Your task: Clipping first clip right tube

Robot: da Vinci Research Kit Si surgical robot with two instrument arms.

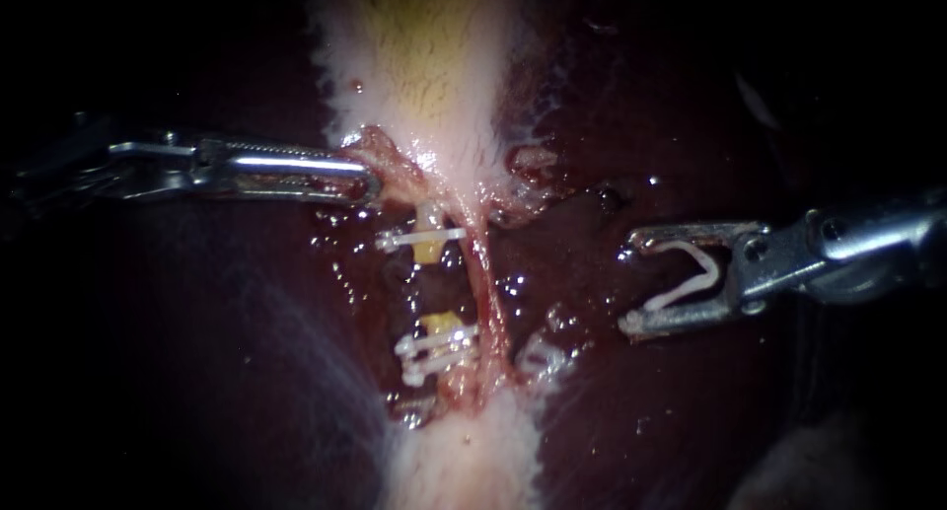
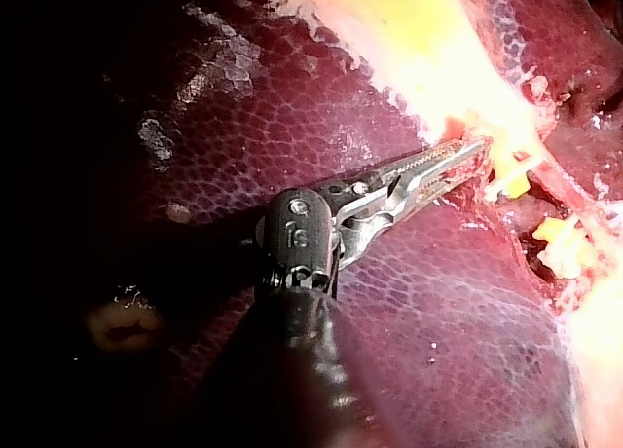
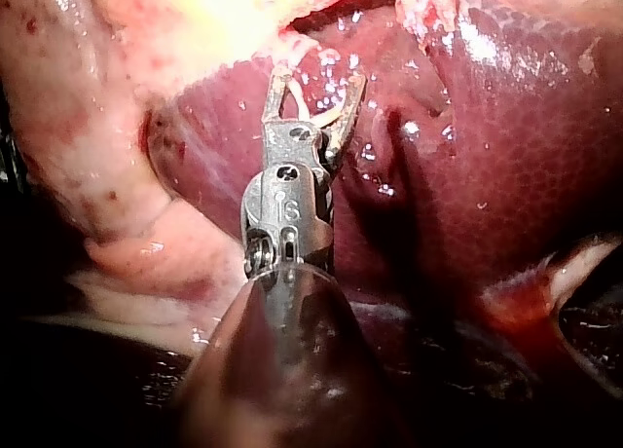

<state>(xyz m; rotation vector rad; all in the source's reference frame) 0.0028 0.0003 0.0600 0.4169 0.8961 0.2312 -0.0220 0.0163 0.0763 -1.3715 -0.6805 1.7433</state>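
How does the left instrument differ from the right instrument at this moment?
The left instrument has its jaws closed on pale tissue. The right instrument holds its jaws wide apart, with an open white clip between them. The left touches that tissue, while the right is apart from it. Both are slender metal.

The left instrument [image 1: 370, 180] ends in long, slim steel jaws with fine teeth along their inner edges, pinned to a bright metal wrist that joins a black collar and a dark shaft (the collar shows only in its own wrist view). The right instrument [image 1: 629, 281] has shorter, squarer silver jaws, a round screw at the hinge, and a grey stamped neck above a dark shaft.
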